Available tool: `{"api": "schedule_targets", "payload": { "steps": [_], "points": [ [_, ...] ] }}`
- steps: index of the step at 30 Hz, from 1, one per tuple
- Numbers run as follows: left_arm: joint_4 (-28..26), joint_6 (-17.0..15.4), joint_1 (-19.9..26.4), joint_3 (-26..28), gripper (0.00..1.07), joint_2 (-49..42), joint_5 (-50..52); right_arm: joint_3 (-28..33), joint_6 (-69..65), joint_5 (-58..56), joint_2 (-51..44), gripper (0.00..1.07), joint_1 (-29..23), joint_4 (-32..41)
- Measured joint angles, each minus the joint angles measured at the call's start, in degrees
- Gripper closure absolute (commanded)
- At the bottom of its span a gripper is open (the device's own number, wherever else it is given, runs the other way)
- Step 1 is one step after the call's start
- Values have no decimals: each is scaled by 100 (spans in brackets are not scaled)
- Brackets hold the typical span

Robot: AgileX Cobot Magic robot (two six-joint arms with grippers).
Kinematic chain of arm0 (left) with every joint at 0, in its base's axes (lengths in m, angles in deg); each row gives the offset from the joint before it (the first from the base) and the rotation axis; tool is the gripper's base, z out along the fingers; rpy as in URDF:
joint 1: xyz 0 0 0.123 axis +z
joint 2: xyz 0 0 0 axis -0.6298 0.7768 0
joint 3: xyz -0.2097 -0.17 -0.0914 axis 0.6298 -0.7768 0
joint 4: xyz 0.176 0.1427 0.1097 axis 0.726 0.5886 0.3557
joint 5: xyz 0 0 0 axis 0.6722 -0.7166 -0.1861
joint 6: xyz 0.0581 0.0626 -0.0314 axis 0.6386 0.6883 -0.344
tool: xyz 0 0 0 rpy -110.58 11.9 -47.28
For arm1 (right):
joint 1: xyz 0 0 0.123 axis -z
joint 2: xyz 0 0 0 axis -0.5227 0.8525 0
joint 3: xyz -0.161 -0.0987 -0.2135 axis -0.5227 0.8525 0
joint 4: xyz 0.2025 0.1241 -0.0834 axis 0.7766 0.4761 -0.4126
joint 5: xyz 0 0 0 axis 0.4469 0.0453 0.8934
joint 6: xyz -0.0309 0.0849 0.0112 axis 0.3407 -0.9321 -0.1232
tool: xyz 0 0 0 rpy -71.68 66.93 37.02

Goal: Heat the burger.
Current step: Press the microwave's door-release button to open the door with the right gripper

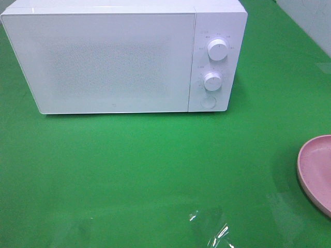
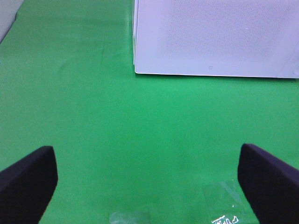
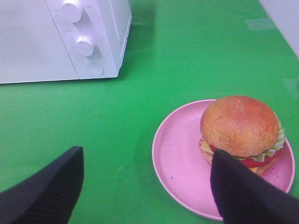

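Burger (image 3: 240, 128): round, glossy brown bun, layered; we judge it soft, light.
Hold: bun's sides, gently.
Pincers: left gripper (image 2: 145, 148), right gripper (image 3: 147, 151) both spread, empty.

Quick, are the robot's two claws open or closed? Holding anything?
Left gripper: open, holding nothing.
Right gripper: open, holding nothing; the burger sits on the pink plate.

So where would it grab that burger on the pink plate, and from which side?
Likely the burger at mid-height, jaws coming down from above and closing on opposite sides. It stands upright on the pink plate with a round domed bun, so any pair of sides should serve.
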Motion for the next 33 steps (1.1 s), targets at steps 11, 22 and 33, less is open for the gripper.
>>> {"api": "schedule_targets", "payload": {
  "steps": [11, 22, 33],
  "points": [
    [0, 0, 0, 0, 10, 0, 0, 0, 0, 0, 0, 34, 0, 0],
    [0, 0, 0, 0, 10, 0, 0, -275, 0, 424, 304, 34, 0, 52],
    [0, 0, 0, 0, 10, 0, 0, -292, 0, 1587, 1879, 34, 0, 63]
  ]
}}
